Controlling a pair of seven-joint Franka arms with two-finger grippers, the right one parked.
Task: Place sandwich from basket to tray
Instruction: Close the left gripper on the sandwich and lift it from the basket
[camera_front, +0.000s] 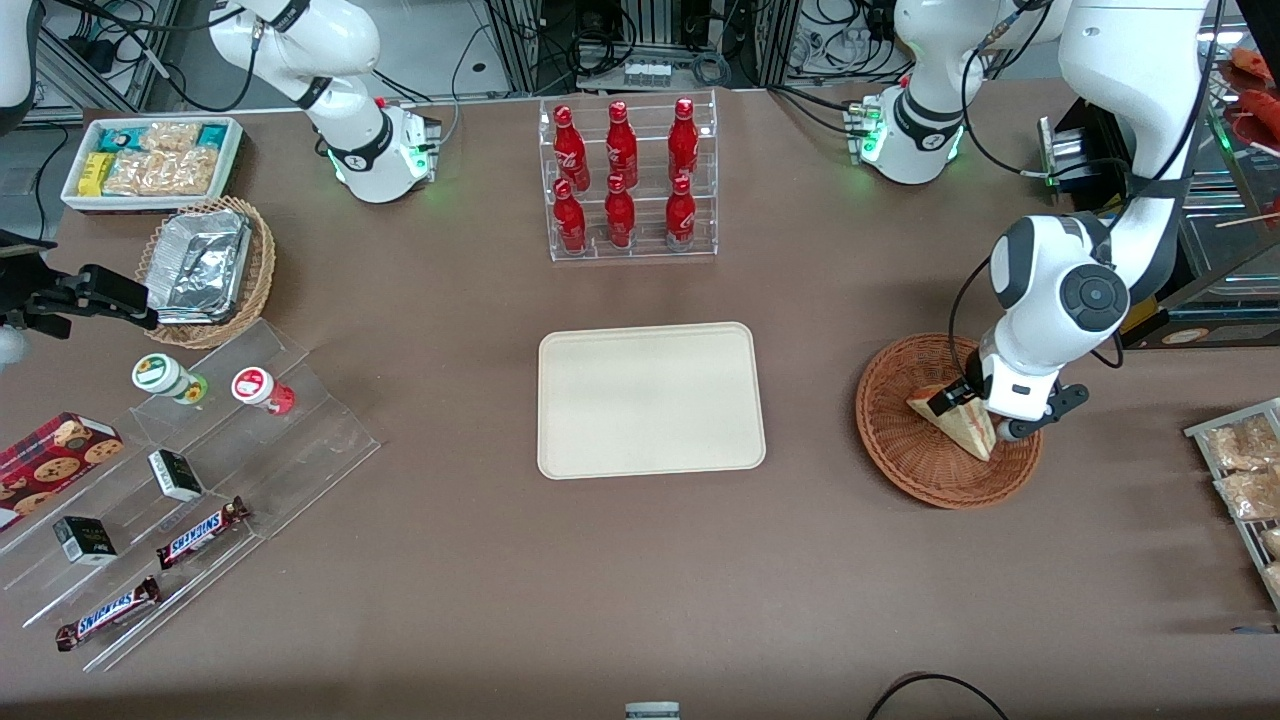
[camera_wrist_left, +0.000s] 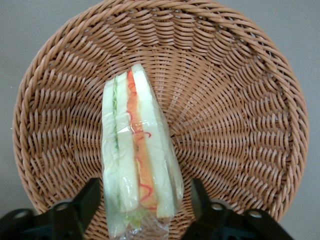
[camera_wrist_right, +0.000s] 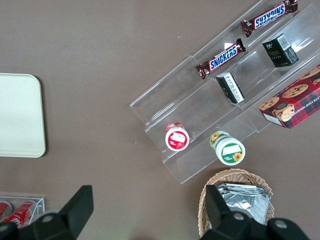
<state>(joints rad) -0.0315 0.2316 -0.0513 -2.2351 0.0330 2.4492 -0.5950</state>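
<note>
1. Brown table (camera_front: 640, 560) spreads out wide under me, with lots of snacks and a rack of red bottles (camera_front: 628, 180) well away from my claw.

2. Next biggest is the tray (camera_front: 650, 400). It is flat and cream, with nothing on it. It sits well apart from my claw, toward the parked arm's end of the table. That is where the food has to go.

3. Right under my claw is the basket (camera_wrist_left: 235, 120), round and woven, reddish brown.

4. My claw (camera_wrist_left: 141, 212) hangs low over the basket. Its two fingers (camera_wrist_left: 80, 205) are apart, one on each side of the sandwich (camera_wrist_left: 137, 160). I don't think they are squeezing it yet; I can see small gaps.

5. The sandwich is in the basket, right between my fingers. It is a wedge in clear wrap, standing on its edge, with the pink and green layers facing up at me.

6. What could go wrong, I think:
   - The wrap looks slippery. If I squeeze too softly, the sandwich could slide out on the way to the tray.
   - The bread looks soft. If I squeeze too hard, it could squash.
   - It stands near the middle of the basket floor. If one finger bumps it first, it could tip over flat.
   - If I lift too low, it could catch on the basket rim.
</note>
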